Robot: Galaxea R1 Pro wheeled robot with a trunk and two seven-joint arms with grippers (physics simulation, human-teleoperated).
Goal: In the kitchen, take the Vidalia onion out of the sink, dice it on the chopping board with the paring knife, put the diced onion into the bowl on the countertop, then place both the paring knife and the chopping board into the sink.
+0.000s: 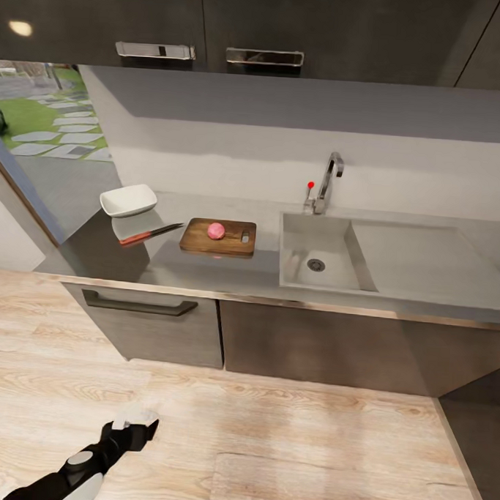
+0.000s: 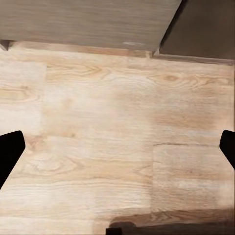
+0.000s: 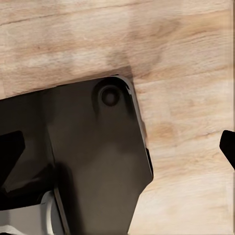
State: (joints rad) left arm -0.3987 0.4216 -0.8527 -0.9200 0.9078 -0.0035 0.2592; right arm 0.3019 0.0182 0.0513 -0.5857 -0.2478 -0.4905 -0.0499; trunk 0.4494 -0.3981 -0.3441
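The pinkish round Vidalia onion (image 1: 216, 231) lies whole on the dark-brown chopping board (image 1: 198, 241), left of the sink (image 1: 300, 236). The red-handled paring knife (image 1: 149, 234) rests on the countertop (image 1: 204, 278) just left of the board. Behind the knife stands the white bowl (image 1: 128, 200). My left gripper (image 1: 133, 429) hangs low over the wooden floor, far from the counter. In the left wrist view my left gripper (image 2: 117, 152) is open and holds nothing. My right gripper (image 3: 117, 152) is also open and holds nothing, above the robot's dark base (image 3: 98, 161).
A chrome faucet (image 1: 328, 179) with a red knob (image 1: 310, 185) stands behind the basin, and a flat drainboard (image 1: 425, 255) lies to its right. Grey cabinets with a dark bar handle (image 1: 139, 304) sit under the counter. Light wooden floor (image 1: 269, 441) stretches between me and the cabinets.
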